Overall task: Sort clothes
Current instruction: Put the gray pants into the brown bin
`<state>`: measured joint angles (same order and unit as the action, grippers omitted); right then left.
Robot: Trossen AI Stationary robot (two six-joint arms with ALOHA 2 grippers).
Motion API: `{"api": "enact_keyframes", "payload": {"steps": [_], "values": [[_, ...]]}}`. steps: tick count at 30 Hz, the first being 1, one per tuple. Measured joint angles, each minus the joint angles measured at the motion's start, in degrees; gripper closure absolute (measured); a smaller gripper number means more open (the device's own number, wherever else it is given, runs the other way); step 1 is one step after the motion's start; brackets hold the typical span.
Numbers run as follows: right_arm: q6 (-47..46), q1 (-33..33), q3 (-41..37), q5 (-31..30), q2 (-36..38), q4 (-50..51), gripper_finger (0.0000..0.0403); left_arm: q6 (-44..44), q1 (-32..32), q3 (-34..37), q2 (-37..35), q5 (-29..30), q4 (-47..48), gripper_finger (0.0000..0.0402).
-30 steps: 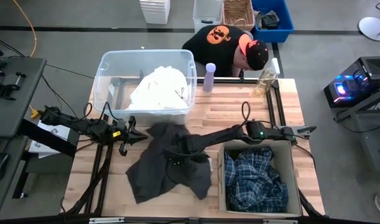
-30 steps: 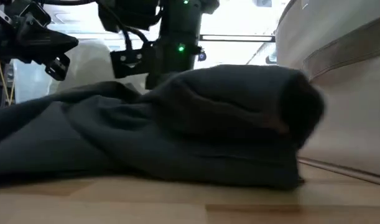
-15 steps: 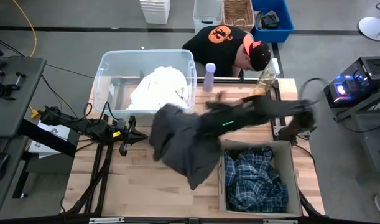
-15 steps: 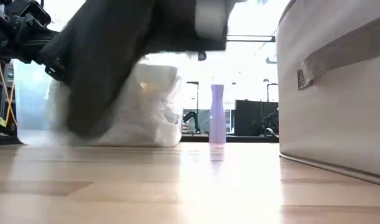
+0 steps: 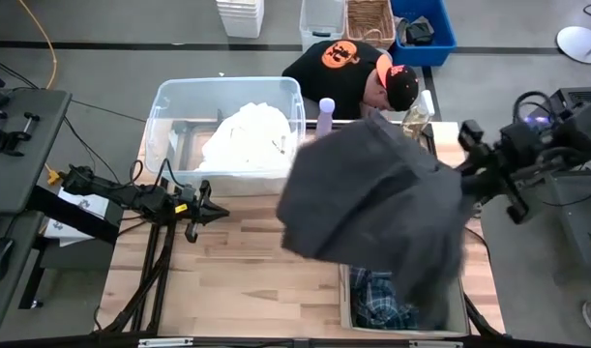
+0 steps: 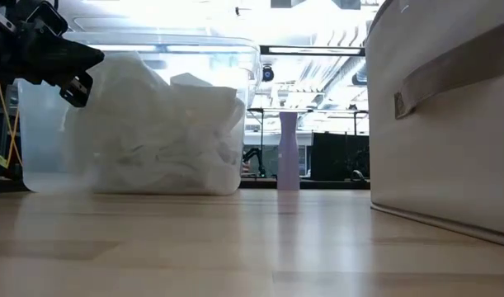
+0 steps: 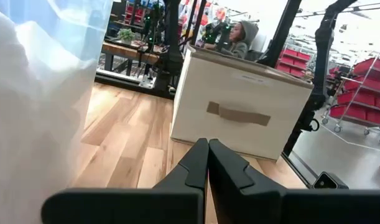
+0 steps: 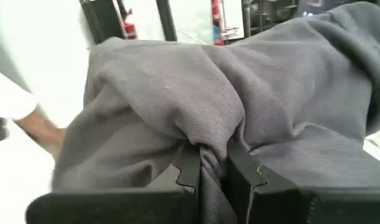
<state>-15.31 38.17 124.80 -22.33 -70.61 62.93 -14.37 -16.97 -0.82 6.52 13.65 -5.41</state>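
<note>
Waiting arm: the left gripper (image 5: 204,210) sits over the bench (image 5: 247,280) at about 9 o'clock, just in front of the clear tub (image 5: 174,97), its fingers (image 7: 199,165) pressed together on nothing.
Clear tub: at about 11 o'clock on the bench, holding a heap of white clothes (image 5: 247,135) that reaches up near its rim; the low view shows the same heap (image 6: 165,136) pressed against the tub's wall.
Purple bottle: the bottle (image 5: 326,118) stands upright just beside the tub's right wall, near the far edge of the bench.
Grey garment: the dark grey garment (image 5: 377,208) hangs spread in the air at about 3 o'clock, above the beige bin (image 5: 345,290) and covering most of it; its lower edge droops toward the bin's right side.
Plaid shirt: a patch of the blue-and-white plaid shirt (image 5: 372,290) shows inside the bin, under the garment.
Right arm: raised at the bench's right edge, about 2 o'clock; the right gripper (image 8: 209,171) has its fingers clamped on a bunched fold of the grey garment.
Person: a person (image 5: 358,68) in a black shirt and a cap leans at the far edge, about 12 o'clock.
</note>
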Motion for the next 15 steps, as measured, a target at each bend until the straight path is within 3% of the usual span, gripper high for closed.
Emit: {"api": "enact_keyframes", "payload": {"steps": [6, 9, 15], "values": [[-19.21, 6.95, -0.16, -2.2, 2.29, 18.13, 0.0373, 0.01, 0.02, 0.0, 0.0, 0.0, 0.0, 0.0401], [-32.47, 8.23, -0.27, 2.4, 2.0, 27.91, 0.0374, 0.0, 0.0, 0.0, 0.0, 0.0, 0.0, 0.0401], [-45.53, 8.88, -0.42, 13.98, 2.07, 25.12, 0.0375, 0.0, 0.0, 0.0, 0.0, -0.02, 0.02, 0.0401]]}}
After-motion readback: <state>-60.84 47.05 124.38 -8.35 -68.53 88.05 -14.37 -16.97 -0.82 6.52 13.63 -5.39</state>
